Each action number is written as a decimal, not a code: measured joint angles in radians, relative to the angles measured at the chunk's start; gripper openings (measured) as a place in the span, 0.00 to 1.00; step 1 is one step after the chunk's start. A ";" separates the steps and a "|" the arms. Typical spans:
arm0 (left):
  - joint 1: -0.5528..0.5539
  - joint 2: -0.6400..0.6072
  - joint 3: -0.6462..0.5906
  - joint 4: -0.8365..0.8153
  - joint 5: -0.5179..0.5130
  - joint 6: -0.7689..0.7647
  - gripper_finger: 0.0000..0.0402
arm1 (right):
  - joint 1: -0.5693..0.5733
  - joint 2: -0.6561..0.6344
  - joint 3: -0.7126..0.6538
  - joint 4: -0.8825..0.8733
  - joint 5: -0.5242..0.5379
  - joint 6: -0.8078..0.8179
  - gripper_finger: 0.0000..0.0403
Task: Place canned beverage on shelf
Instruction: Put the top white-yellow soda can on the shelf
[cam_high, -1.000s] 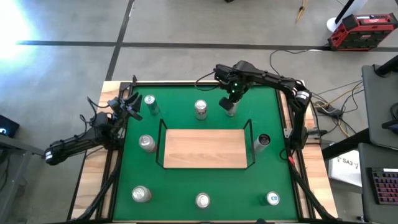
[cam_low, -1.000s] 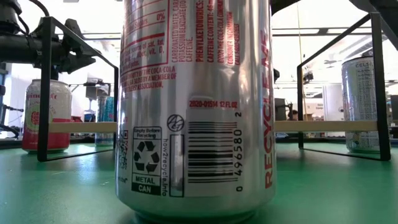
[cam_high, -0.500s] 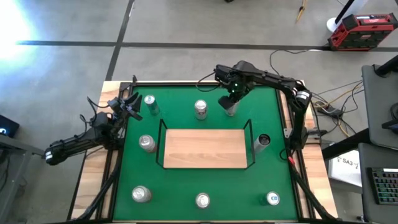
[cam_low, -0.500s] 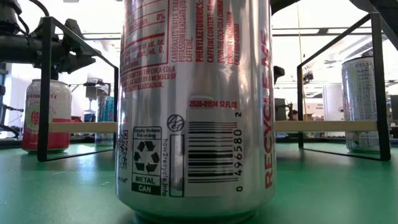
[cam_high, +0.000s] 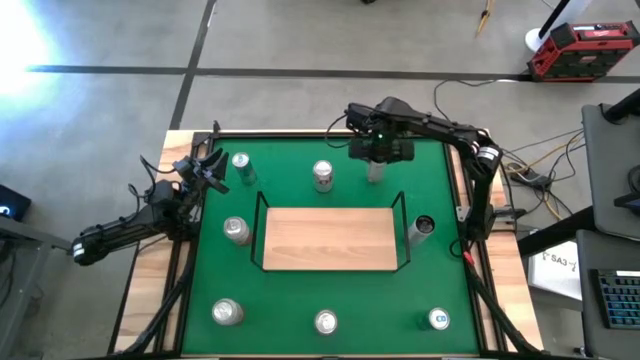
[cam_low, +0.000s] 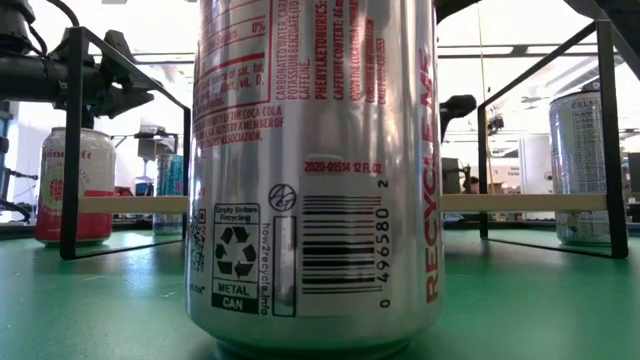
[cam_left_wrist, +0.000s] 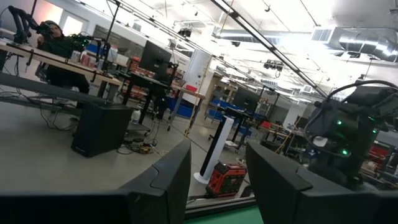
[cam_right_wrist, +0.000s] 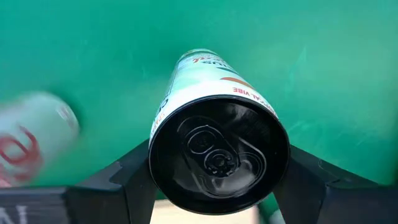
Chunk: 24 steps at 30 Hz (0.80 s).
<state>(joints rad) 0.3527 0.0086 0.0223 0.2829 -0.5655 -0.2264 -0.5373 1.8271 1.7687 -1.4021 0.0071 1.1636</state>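
Tall green-and-white aluminium can (cam_right_wrist: 217, 149) was clamped between the right hand (cam_high: 378, 158) fingers near the worktop's far edge; it should be kept upright and lifted clear of the black wire rail before being lowered onto the light-wood shelf (cam_high: 330, 238). Left hand (cam_left_wrist: 217, 186) was parked apart at the left edge.

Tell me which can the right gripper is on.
The slim can at the table's far edge, just right of the silver can, between the right gripper's fingers; all other cans stand free.

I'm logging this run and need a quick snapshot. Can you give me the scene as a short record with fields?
shelf: wood board mid-table, no cans on it
right hand: above the table's far side, fingers on either side of a slim can
slim can: still standing on the green table
left hand: waiting at the table's left edge, fingers apart
other cans: seven around the shelf, all upright
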 joint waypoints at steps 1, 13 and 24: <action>0.000 0.000 0.000 0.000 0.000 0.000 0.34 | 0.000 -0.002 0.000 0.002 -0.001 0.059 0.59; 0.000 0.000 0.000 0.000 0.000 0.000 0.34 | 0.000 -0.004 0.008 0.045 -0.049 0.554 0.61; 0.000 0.000 0.000 0.000 0.000 0.000 0.34 | 0.000 -0.004 0.008 0.082 -0.056 0.834 0.61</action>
<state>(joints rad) 0.3527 0.0087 0.0219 0.2829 -0.5655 -0.2268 -0.5369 1.8233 1.7768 -1.3200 -0.0490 1.9974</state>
